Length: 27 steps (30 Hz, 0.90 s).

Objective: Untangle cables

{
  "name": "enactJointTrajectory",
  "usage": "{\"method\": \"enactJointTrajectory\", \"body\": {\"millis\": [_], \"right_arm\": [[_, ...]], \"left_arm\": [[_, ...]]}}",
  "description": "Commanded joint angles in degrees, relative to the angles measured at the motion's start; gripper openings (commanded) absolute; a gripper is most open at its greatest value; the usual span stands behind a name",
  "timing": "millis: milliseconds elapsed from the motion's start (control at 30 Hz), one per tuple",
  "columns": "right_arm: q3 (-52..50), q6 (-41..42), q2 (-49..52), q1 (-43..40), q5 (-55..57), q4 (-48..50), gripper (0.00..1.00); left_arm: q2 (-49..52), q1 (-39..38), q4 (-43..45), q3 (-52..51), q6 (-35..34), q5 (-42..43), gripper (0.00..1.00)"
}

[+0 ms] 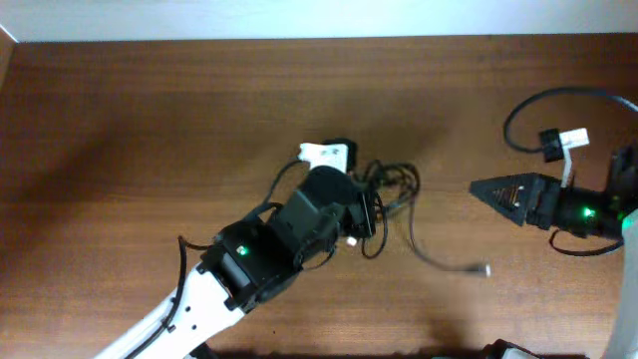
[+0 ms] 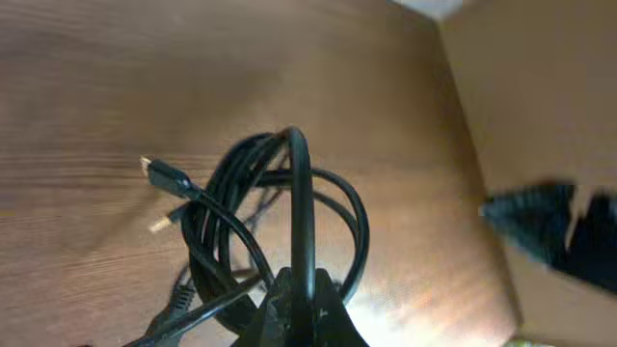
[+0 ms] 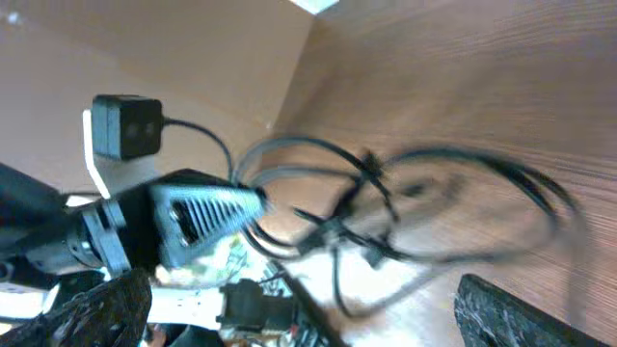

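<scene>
The cables [image 1: 397, 181] hang from my left gripper as a tangle of black loops above the table's middle. One strand trails right to a silver-tipped plug [image 1: 485, 268]. My left gripper [image 1: 371, 204] is at the tangle's left side. In the left wrist view it [image 2: 304, 306] is shut on one upright black loop of the cables [image 2: 289, 207], with two plug ends [image 2: 166, 176] sticking out to the left. My right gripper [image 1: 477, 186] points left, a short way to the right of the tangle and apart from it. Its jaws [image 3: 304, 308] stand wide open and empty, with the blurred cables [image 3: 405, 207] ahead.
The left arm [image 1: 249, 254] crosses the lower left of the wooden table [image 1: 150, 130]. The right arm's own thick black wire [image 1: 558, 97] loops above its wrist at the right edge. A white wall borders the table's far edge [image 1: 299, 38].
</scene>
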Motion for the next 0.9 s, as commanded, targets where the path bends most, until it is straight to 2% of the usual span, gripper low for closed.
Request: {"method": "enactJointTrajectory", "body": {"millis": [0,67,100,267,333,367,400,433,467,500,567,633,667,733,767,800,833,867], "right_arm": [[0.44,-6.97,-0.61,1.57,4.70,-3.15,0.99],[0.44,-14.08,-0.61,6.12,5.16,-4.33,0.98],[0.44,-20.02,-0.61,8.96,5.05,-4.22,0.98],[0.44,-20.92,-0.61,16.59,4.55,-1.03,0.94],[0.42,-20.92,-0.59,20.37,4.63,-0.17,0.88],[0.42,-20.92,-0.59,21.53,4.66,-0.15,0.81],[0.42,-20.92,-0.59,22.97,5.07,-0.15,0.62],[0.39,-20.90,-0.59,23.23,5.09,-0.20,0.34],[0.39,-20.90,-0.59,23.12,5.22,-0.20,0.09],[0.39,-20.85,-0.59,23.12,6.03,-0.24,0.04],[0.39,-18.97,-0.59,23.12,12.96,-0.37,0.04],[0.39,-17.18,-0.59,23.12,15.58,-0.28,0.04],[0.39,-17.20,-0.59,23.12,16.04,-0.15,0.04],[0.39,-13.55,-0.59,23.12,18.29,1.73,0.05],[0.39,-10.05,-0.59,23.12,19.91,3.17,0.24],[0.39,-8.98,-0.59,23.12,20.26,3.78,0.59],[0.39,-7.72,-0.59,23.12,20.22,4.66,0.87],[0.39,-4.85,-0.59,23.12,20.22,6.38,0.88]], "left_arm": [[-0.31,2.01,6.23,0.48,-11.87,-1.62,0.00],[-0.31,1.99,13.66,0.48,-12.50,0.44,0.00],[-0.31,1.99,17.49,0.48,-16.02,3.19,0.00],[-0.28,1.92,19.69,0.48,-25.97,11.74,0.00],[-0.28,1.79,21.53,0.48,-31.04,15.54,0.00],[-0.28,1.77,21.94,0.48,-32.26,16.06,0.00],[-0.31,1.77,22.27,0.48,-32.39,16.09,0.00],[-0.28,1.79,21.99,0.48,-32.35,16.04,0.00],[-0.31,1.90,20.33,0.48,-29.20,15.74,0.00],[-0.28,1.95,17.70,0.48,-22.23,12.85,0.00],[-0.28,1.95,6.73,0.48,-12.74,2.99,0.00],[-0.28,1.95,-10.21,0.48,-11.08,-15.37,0.00],[-0.28,1.95,-14.80,0.48,-11.08,-18.80,0.00],[-0.48,1.95,-14.43,0.50,-12.37,-17.42,0.00],[-0.74,1.95,-13.14,0.50,-12.33,-15.98,0.00],[-1.29,1.95,-11.28,0.50,-11.37,-14.21,0.00],[-2.36,1.95,-8.41,0.50,-6.84,-11.39,0.00],[-3.48,1.95,-3.98,0.50,4.39,-6.95,0.00]]}}
